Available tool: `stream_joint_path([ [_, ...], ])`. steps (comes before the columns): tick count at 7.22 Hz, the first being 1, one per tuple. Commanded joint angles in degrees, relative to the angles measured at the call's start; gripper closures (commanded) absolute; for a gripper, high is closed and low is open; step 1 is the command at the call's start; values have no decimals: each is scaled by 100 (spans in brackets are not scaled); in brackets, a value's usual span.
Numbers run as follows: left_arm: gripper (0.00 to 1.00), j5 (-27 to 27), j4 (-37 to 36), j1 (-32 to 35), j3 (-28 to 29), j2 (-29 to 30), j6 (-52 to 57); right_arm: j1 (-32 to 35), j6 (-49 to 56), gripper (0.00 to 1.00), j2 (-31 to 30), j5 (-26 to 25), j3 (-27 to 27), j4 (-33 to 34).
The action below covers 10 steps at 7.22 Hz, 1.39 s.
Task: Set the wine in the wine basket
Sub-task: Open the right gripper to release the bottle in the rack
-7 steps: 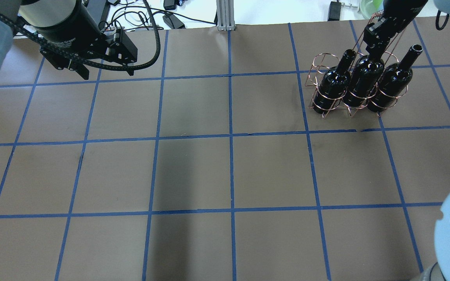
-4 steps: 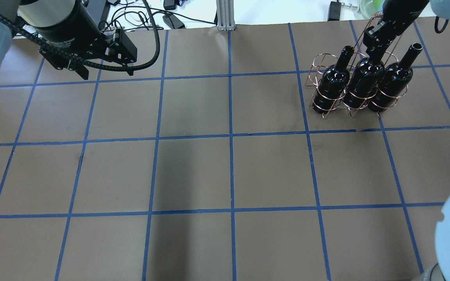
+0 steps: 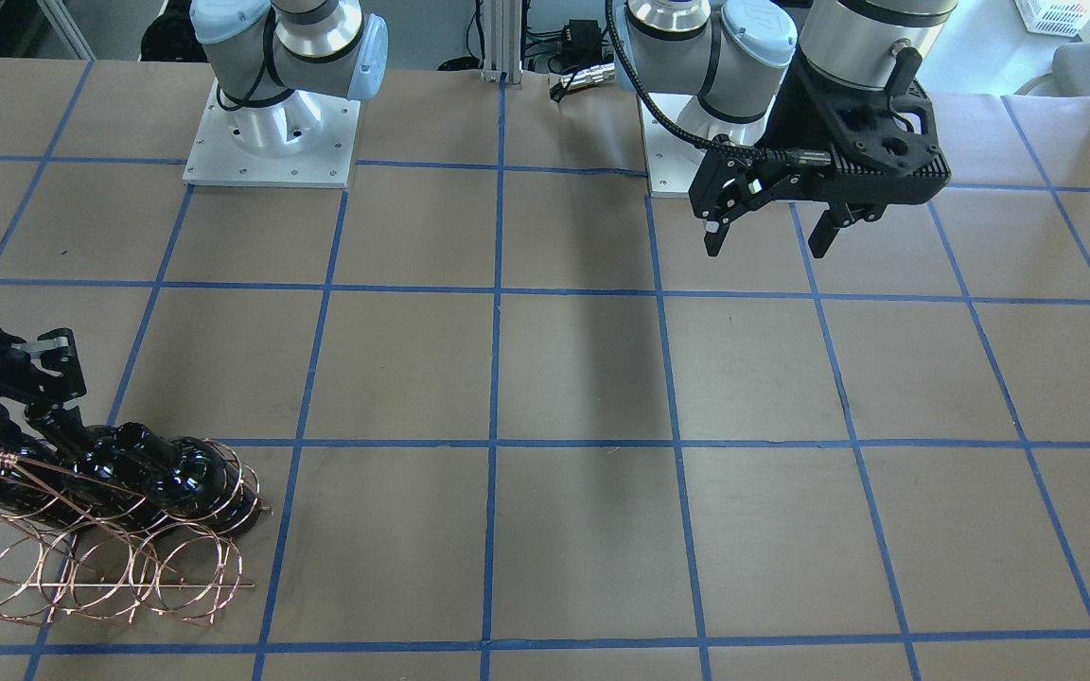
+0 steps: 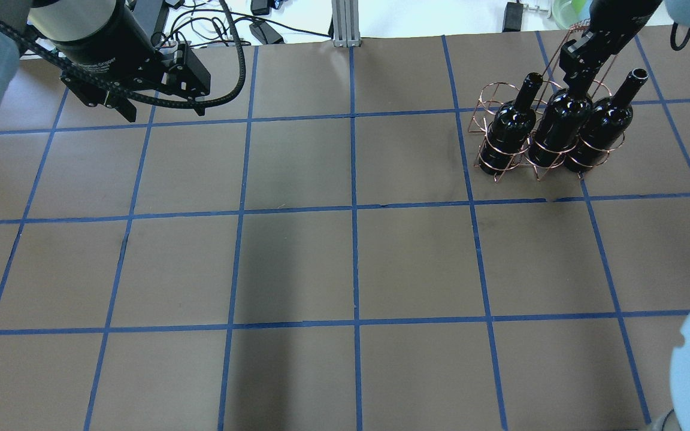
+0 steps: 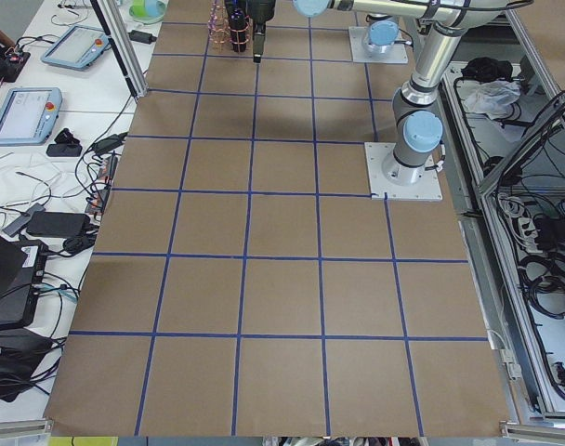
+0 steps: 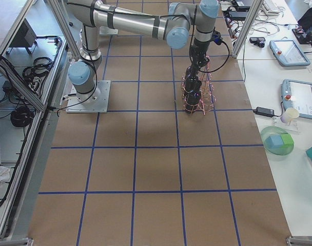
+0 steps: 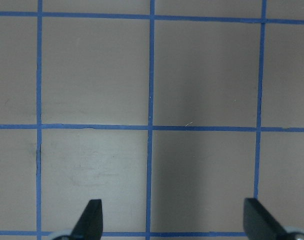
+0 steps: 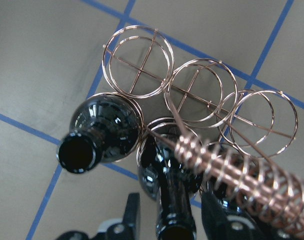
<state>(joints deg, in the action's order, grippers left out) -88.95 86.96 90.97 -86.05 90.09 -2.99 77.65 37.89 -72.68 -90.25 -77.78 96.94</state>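
Observation:
The copper wire wine basket [image 4: 484, 90] stands at the table's far right, its coiled handle [image 8: 232, 175] slanting over the hoops. Three dark wine bottles stand in its near row. My right gripper [image 4: 574, 84] is over the middle wine [image 4: 560, 129], opening around its neck. In the right wrist view that neck [image 8: 172, 200] sits between the two fingers. The outer bottles [image 4: 510, 129] [image 4: 602, 126] stand free with open mouths. The back row of hoops is empty. My left gripper [image 4: 165, 111] hangs open and empty over the far left of the table.
Blue tape divides the brown table into squares. Cables and power bricks [image 4: 261, 30] lie beyond the far edge beside an aluminium post [image 4: 345, 24]. A green bowl [image 4: 566, 9] sits behind the basket. The arm bases [image 3: 271, 142] are bolted to the robot's side of the table.
My right gripper has opened slightly wider around the middle wine's neck. The left arm has not moved.

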Motion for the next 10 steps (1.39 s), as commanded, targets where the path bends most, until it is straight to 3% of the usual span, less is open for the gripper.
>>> stream_joint_path([
  [1, 0, 0, -4, 0, 0, 0, 9, -22, -10, 47, -18, 8, -61, -62],
  [2, 0, 0, -4, 0, 0, 0, 0, -31, -71, 40, -131, -1, -88, -62],
  [3, 0, 0, 5, 0, 0, 0, 0, -22, -141, 24, -367, 8, -88, -114],
  [5, 0, 0, 5, 0, 0, 0, 0, -22, -176, 16, -588, 8, -18, -368],
  [7, 0, 0, 5, 0, 0, 0, 0, 39, -1434, 1, -1062, 113, -35, -955],
  [8, 0, 0, 5, 0, 0, 0, 0, 65, -2173, 0, -1229, 339, -70, -1219],
  [10, 0, 0, 5, 9, -9, 0, 0, 563, -3203, 0, -1301, 272, -105, -1476],
])
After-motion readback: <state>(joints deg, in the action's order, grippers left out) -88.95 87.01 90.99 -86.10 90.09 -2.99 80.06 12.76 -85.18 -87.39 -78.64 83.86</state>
